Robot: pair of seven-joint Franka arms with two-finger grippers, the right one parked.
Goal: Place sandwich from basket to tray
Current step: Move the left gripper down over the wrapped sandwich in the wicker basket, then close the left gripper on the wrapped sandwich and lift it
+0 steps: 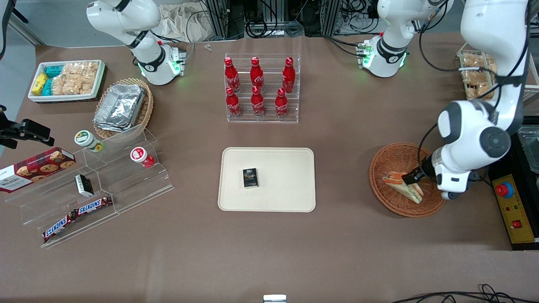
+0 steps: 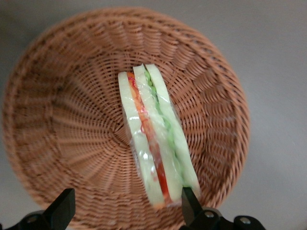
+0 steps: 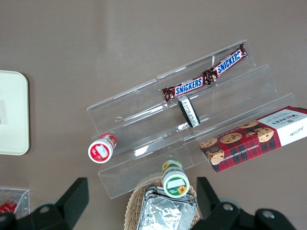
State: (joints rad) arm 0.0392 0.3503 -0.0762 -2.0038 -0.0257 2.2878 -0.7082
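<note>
The sandwich (image 1: pixel 416 192), a wedge of white bread with red, orange and green layers in clear wrap, lies in the reddish-brown wicker basket (image 1: pixel 389 156) toward the working arm's end of the table. My left gripper (image 1: pixel 410 176) hangs low over the basket, open. In the left wrist view the sandwich (image 2: pixel 153 143) lies on the basket's weave (image 2: pixel 72 120). Its near end sits just inside one finger (image 2: pixel 190 205) of the gripper (image 2: pixel 127 208); the other finger stands well clear of it. The cream tray (image 1: pixel 278 193) lies mid-table, apart from the basket.
A small black box (image 1: pixel 250 177) lies on the tray. A clear rack of red cola bottles (image 1: pixel 257 86) stands farther from the front camera than the tray. A yellow control box (image 1: pixel 514 210) sits beside the basket. Clear display steps (image 1: pixel 97 189) with snacks lie toward the parked arm's end.
</note>
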